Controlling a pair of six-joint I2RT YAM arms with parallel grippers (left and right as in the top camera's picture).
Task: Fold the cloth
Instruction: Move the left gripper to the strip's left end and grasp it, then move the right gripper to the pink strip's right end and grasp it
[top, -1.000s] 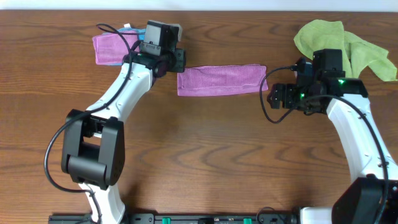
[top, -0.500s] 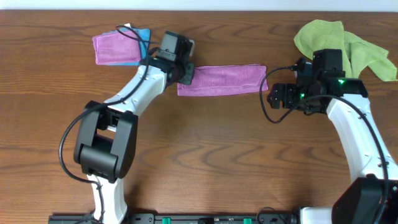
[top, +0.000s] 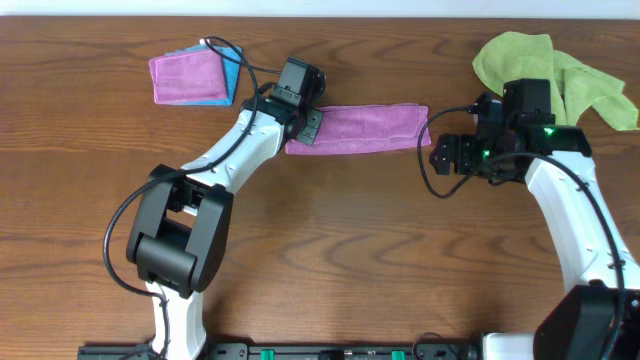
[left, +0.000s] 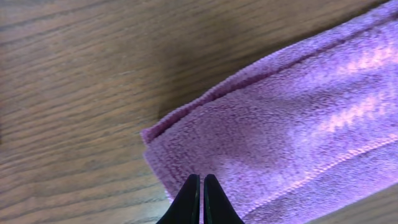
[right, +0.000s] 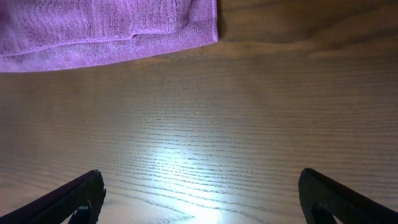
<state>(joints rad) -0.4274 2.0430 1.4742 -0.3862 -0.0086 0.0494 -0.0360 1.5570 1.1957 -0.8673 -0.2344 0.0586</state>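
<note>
The purple cloth (top: 360, 128) lies flat on the wooden table (top: 330, 250) as a long, narrow folded strip, running left to right near the far edge, between the two arms. The left gripper (left: 202, 186) is positioned over the strip's left end, with its two black fingertips pressed together so that no gap shows between them. In the left wrist view the tips sit just inside the cloth's rounded corner, but this view does not make clear whether they pinch any fabric or only rest against it. The right gripper (top: 445, 155) sits just beside the strip's right end and apart from it, with its fingers spread wide. In the right wrist view only bare wood lies between them, and the cloth's corner is at the top of the frame. A crumpled green cloth (top: 545, 65) lies at the far right of the table. A small folded stack (top: 190, 78), pink over blue, sits at the far left, well apart from the purple strip.
</note>
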